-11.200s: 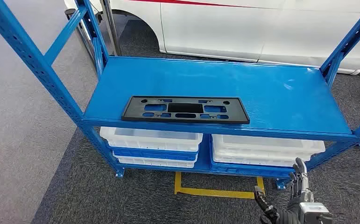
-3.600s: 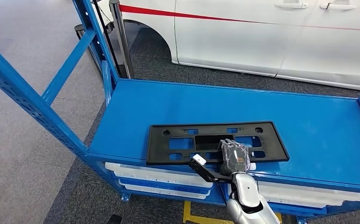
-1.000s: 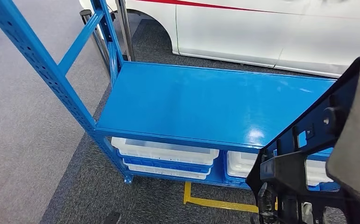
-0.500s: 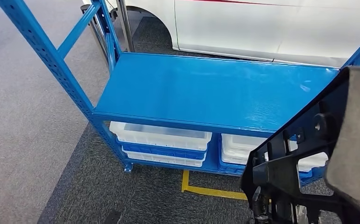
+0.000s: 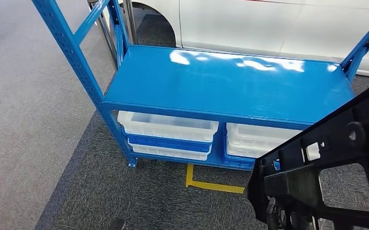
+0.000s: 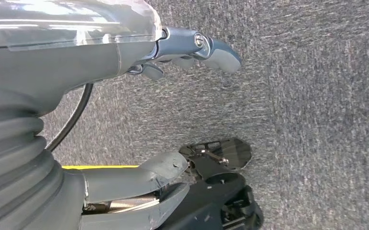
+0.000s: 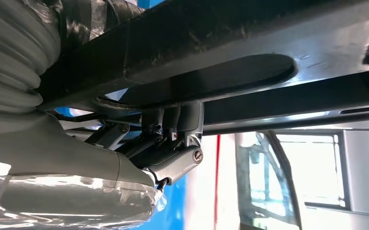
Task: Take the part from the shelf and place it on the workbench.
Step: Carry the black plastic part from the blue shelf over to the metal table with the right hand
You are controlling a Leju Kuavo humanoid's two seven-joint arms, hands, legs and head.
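The part [image 5: 335,167] is a flat black plastic frame with cut-outs. It is held up close to my head camera at the lower right, tilted, well off the blue shelf [image 5: 220,81]. In the right wrist view my right hand [image 7: 165,153] grips it, its fingers [image 7: 173,122] hooked around one black bar of the part [image 7: 230,43]. My left hand [image 6: 173,110] hangs over grey carpet, fingers apart, holding nothing. The shelf's top board is bare.
White and blue bins [image 5: 168,127] are stacked on the shelf's lower level. A white car [image 5: 268,24] stands behind the shelf. Blue uprights [image 5: 72,52] rise at the shelf's corners. Yellow tape [image 5: 211,186] marks the dark carpet in front of it.
The whole picture has shifted, so the camera has moved: the shelf now sits a little farther off. The held part has sunk lower and to the right in the picture.
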